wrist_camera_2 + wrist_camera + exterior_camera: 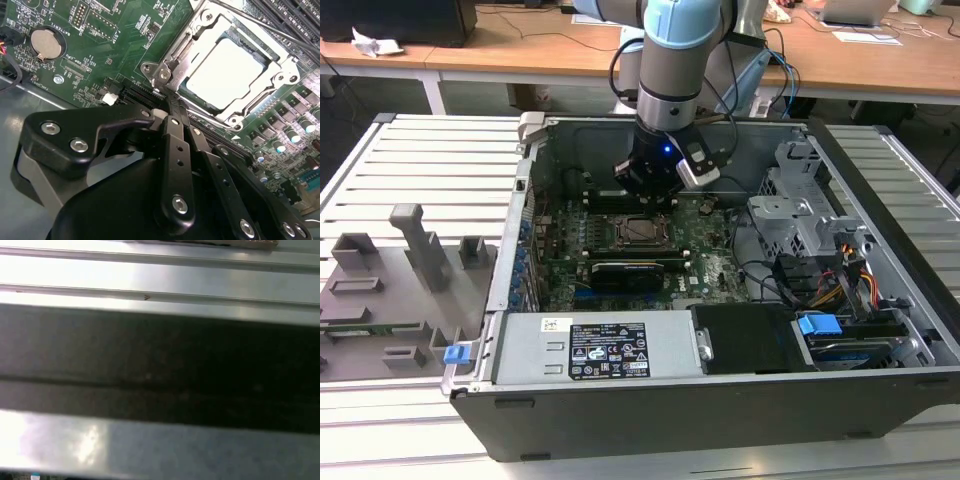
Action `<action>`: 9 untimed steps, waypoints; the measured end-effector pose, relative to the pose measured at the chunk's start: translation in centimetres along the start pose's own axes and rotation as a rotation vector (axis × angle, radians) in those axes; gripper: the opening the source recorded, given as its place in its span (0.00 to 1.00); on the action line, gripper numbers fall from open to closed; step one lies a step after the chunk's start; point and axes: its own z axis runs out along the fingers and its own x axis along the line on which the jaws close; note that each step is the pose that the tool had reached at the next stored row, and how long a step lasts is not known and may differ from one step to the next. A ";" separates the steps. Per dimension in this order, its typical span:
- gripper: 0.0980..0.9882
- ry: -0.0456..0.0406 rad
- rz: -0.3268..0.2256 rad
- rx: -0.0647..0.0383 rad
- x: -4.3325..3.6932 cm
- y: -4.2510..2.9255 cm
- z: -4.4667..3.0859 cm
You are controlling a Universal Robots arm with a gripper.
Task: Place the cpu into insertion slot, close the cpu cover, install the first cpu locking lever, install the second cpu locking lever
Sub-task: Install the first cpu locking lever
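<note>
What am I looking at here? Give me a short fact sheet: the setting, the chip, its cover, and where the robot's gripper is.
setting: open computer case on a ribbed metal table, green motherboard inside
cpu: silvery square, seated in the insertion slot
cpu cover: metal frame lying down around the cpu, chip showing through its window
gripper: black, low over the board, tips at a corner of the cpu cover
coin battery: round, on the motherboard away from the slot

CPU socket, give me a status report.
Gripper fingers shut, tips at socket corner. Cpu seated in insertion slot, cpu cover down over it. Nothing in the way.
</note>
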 end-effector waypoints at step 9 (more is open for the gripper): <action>0.01 -0.0021 0.000 0.014 0.00 0.03 -0.05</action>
